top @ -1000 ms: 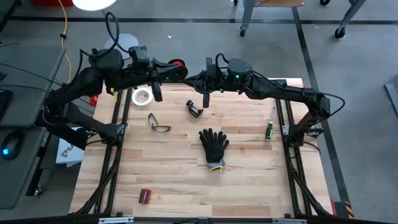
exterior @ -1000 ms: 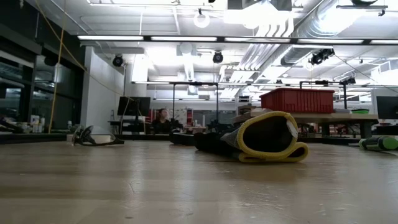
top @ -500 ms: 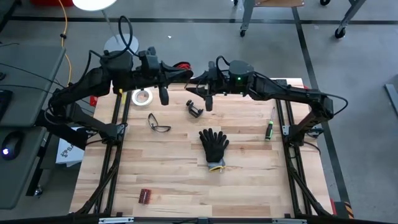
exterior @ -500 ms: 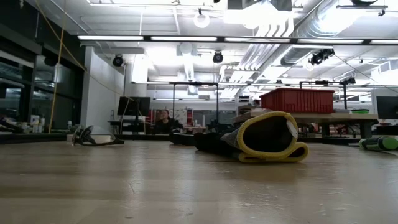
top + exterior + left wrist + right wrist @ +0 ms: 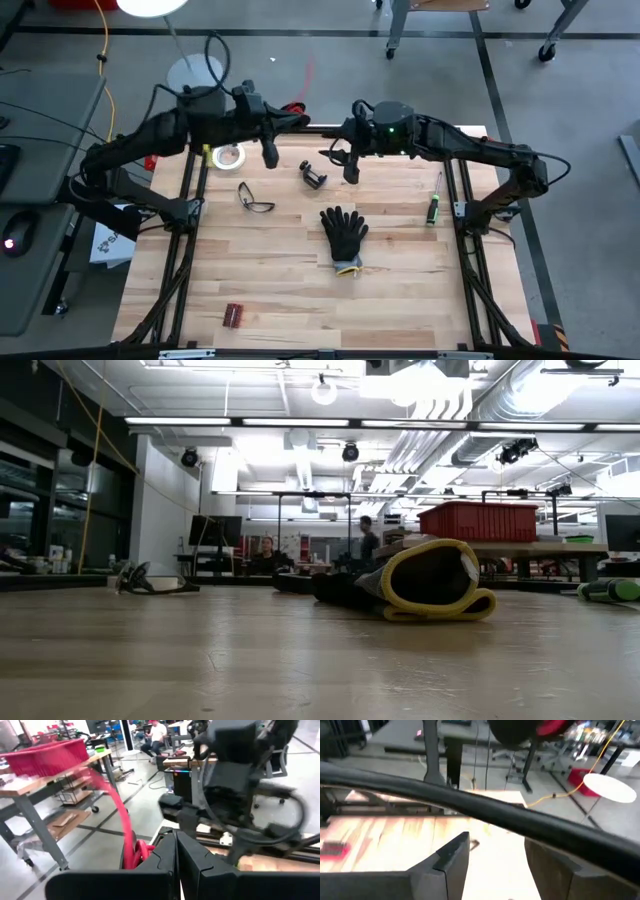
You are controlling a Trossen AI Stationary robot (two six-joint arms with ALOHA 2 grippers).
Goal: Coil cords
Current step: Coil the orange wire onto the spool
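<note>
Coiling looks unfinished; my left pincer [image 5: 176,865] pinches the red cord [image 5: 120,820]; right pincer [image 5: 495,862] spread, idle.

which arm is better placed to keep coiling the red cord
Left, probably. The left gripper sits at the table's far edge beside the red cord, its fingers shut, with the cord right at them in the left wrist view. The right gripper hangs open nearer the black clamp, holding nothing.

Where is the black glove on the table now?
In the high view, the glove lies near the table's middle, below the small black clamp and right of the safety glasses.
</note>
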